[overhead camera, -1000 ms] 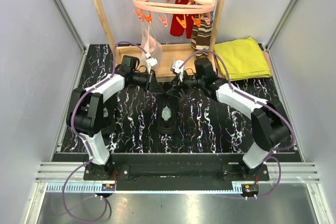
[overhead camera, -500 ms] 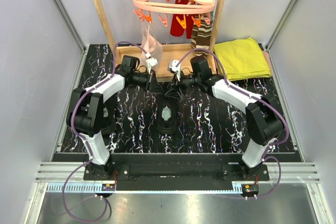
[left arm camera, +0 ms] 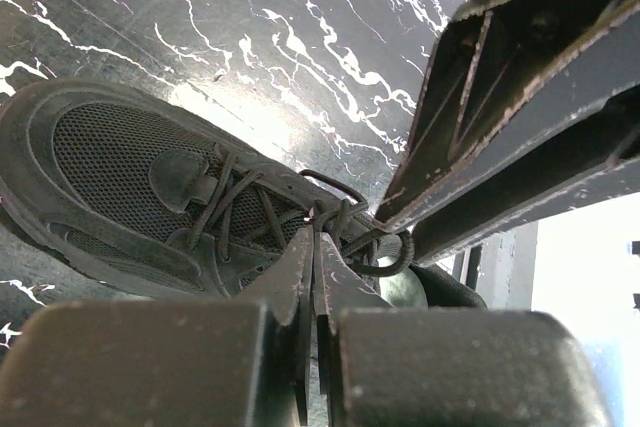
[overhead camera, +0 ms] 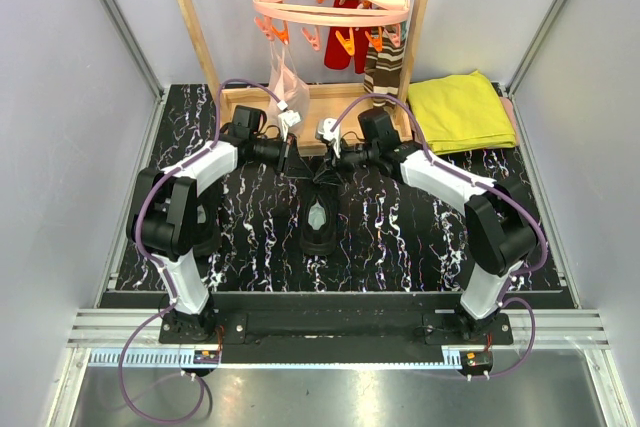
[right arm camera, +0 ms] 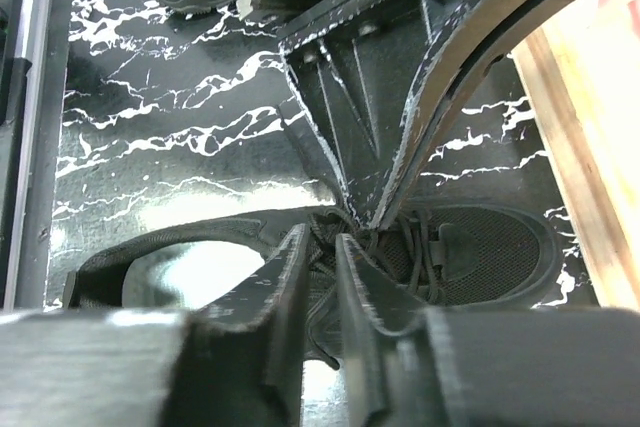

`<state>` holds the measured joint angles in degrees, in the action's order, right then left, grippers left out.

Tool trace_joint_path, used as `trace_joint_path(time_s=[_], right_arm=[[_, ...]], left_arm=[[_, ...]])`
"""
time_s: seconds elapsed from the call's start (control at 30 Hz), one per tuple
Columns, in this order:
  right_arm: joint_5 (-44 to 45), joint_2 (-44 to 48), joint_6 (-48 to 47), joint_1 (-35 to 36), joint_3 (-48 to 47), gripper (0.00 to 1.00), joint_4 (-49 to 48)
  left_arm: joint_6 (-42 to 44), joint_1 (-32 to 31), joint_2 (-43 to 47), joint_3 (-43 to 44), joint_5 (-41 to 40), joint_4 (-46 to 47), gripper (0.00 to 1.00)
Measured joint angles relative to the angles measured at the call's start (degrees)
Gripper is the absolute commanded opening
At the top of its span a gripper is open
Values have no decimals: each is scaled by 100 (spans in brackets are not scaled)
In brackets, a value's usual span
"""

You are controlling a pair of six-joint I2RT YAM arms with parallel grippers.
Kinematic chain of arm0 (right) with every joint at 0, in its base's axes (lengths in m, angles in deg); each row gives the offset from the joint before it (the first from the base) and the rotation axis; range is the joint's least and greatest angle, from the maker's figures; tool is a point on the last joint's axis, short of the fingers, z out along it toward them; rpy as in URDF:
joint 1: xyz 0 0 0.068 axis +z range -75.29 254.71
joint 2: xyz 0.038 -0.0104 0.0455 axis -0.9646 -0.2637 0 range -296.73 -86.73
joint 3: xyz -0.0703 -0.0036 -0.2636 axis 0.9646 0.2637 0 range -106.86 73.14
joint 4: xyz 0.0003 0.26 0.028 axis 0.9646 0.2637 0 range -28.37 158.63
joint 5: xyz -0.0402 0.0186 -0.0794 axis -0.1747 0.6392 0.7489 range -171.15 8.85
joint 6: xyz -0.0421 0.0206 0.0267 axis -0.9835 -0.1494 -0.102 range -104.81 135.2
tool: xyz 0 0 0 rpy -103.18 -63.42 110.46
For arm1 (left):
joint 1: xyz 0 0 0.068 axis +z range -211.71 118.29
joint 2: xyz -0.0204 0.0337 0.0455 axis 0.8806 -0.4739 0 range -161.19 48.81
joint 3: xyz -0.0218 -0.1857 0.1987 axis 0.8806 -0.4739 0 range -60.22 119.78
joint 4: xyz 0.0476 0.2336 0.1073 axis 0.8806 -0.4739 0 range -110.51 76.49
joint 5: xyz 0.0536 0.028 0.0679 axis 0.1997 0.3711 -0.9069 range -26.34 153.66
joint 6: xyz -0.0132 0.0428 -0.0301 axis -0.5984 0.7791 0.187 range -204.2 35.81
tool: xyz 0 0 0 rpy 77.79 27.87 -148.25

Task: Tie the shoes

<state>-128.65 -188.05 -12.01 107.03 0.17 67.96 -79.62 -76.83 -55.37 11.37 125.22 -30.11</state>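
Robot lab cell, aluminium frame (overhead camera: 117, 17), grey panels (overhead camera: 50, 97)

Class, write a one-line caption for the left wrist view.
Shut left hand meets the laces of a black mesh shoe.

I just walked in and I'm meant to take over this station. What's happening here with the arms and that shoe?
Both arms are bent over one black shoe in the middle of the table, working on its laces. The left claw is shut at the lace crossing, apparently pinching a strand. The right claw sits opposite, its jaws slightly apart around the laces. Whether a knot has formed is hard to tell.
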Motion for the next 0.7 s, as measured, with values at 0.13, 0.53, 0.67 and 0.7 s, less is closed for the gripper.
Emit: trace_joint_path(time_s=[0.13,0.53,0.67,0.7], right_arm=[[4,0,-153,0,2,0,122],[70,422,-387,0,457,0,503],[138,647,-404,0,625,0,590],[142,682,-404,0,660,0,601]], left_arm=[[2,0,17,-9,-13,-4,0],[170,2,595,-219,-256,-101,0],[251,37,791,-404,-426,-129,0],[267,48,807,-422,-474,-129,0]])
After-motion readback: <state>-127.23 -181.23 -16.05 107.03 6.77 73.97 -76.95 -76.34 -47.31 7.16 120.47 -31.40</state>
